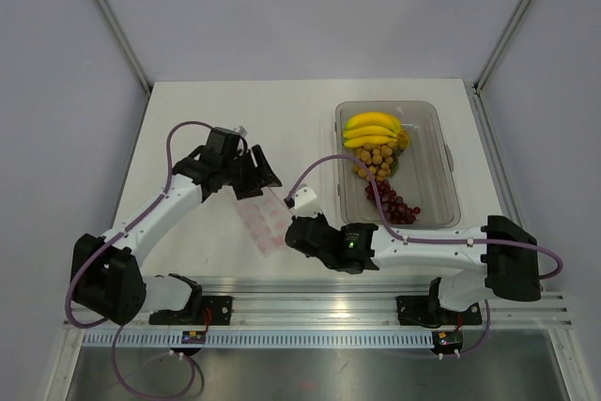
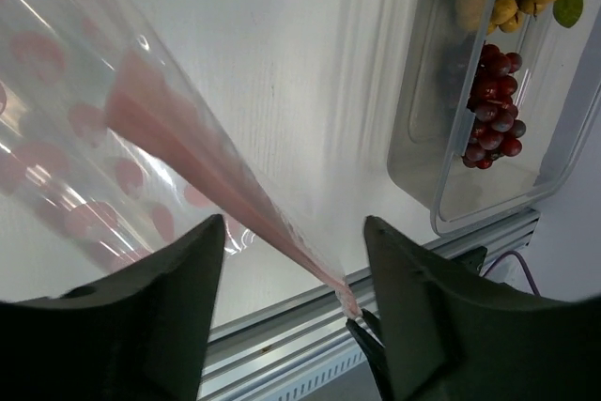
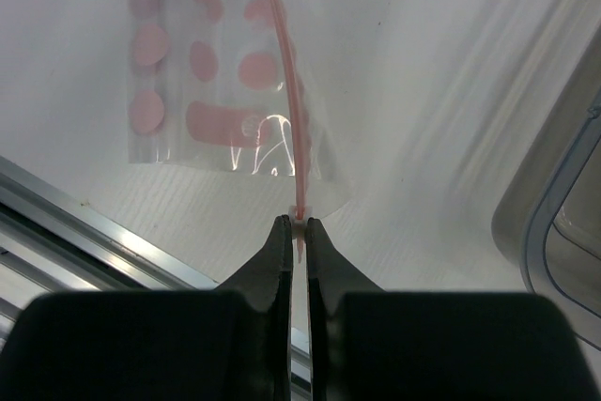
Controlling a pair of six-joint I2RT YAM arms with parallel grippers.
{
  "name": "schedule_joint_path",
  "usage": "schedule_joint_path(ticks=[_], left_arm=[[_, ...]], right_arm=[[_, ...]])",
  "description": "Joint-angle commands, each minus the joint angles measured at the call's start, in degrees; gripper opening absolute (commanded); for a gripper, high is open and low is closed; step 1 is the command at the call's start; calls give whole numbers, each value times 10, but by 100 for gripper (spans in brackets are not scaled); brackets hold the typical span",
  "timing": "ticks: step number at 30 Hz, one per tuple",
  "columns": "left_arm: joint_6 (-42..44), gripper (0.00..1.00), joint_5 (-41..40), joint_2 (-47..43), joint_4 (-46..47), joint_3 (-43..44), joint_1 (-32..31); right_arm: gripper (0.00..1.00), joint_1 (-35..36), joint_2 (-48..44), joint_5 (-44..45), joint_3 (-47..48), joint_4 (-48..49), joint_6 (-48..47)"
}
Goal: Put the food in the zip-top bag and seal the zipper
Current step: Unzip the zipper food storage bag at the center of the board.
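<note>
– Status?
– Pinching zipper (image 3: 289, 91) end with right gripper (image 3: 297, 224), fingers pressed together; straddling strip with left gripper (image 2: 293, 232), fingers spread.
– Advice?
– Holding zip-top bag (image 1: 265, 221) taut between both, parting its mouth before reaching for bananas (image 1: 373, 127), grapes (image 1: 394, 204) in far tray (image 1: 449, 161).

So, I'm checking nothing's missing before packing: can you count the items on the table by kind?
banana bunch: 1
tan-orange fruit cluster: 1
dark red grape bunch: 1
dotted zip-top bag: 1
clear tray: 1
Total: 5
</note>
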Motion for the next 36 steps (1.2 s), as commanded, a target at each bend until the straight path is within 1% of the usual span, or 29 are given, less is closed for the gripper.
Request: schedule_joint_path(ticks=[1,2,3,6,7,8,9,10,11,12,13,14,15,18,19,21,23,28,30,32,36], left_arm=[[-10,59,-15,13,54,8,-10],[-10,54,-14,20,54,12,-12],[-8,42,-12,23,54,15,-13],[2,22,-9,33,48,27,-16],[9,8,-8,34,45,29,-16],[13,0,-7,38,41,37,-16],[18,0,-6,42,28,42,-16],[29,0,-5,43,23,45,-16],[33,0,0,43,20,49,-16],[39,0,3,43,14,52,-16],[49,0,6,43,10,55,-16],[54,0,11,42,6,58,-16],[59,0,14,42,-4,64,-16],[63,0,24,37,-9,67,-16],[62,0,24,33,-11,69,-16],[58,0,26,30,-11,69,-16],[49,0,25,25,-8,71,-17],[33,0,23,22,-7,74,-17],[30,0,22,18,-8,73,-17],[29,0,24,15,-8,73,-16],[29,0,27,10,-9,73,-16]], right_arm=[[0,5,-29,-1,6,11,10],[0,5,-30,-1,7,8,10],[0,5,-31,0,8,8,10],[0,5,-36,3,12,3,8],[0,5,-37,3,14,2,8],[0,5,-38,1,15,1,8],[2,5,-39,-3,17,3,6],[5,5,-44,-11,20,4,5],[13,5,-48,-14,20,7,5],[36,5,-53,-18,20,8,1],[46,5,-65,-22,20,13,1],[53,4,-71,-29,21,14,1],[55,-2,-83,-42,24,15,0],[55,-24,-105,-75,23,16,2],[55,-46,-113,-104,27,13,2],[53,-61,-108,-118,40,0,-5],[52,-63,-87,-124,71,-15,-19],[54,-63,-18,-157,126,-16,-20],[58,-64,5,-165,138,-13,-14],[61,-63,19,-167,145,-9,-11],[61,-66,61,-159,176,-20,-11]])
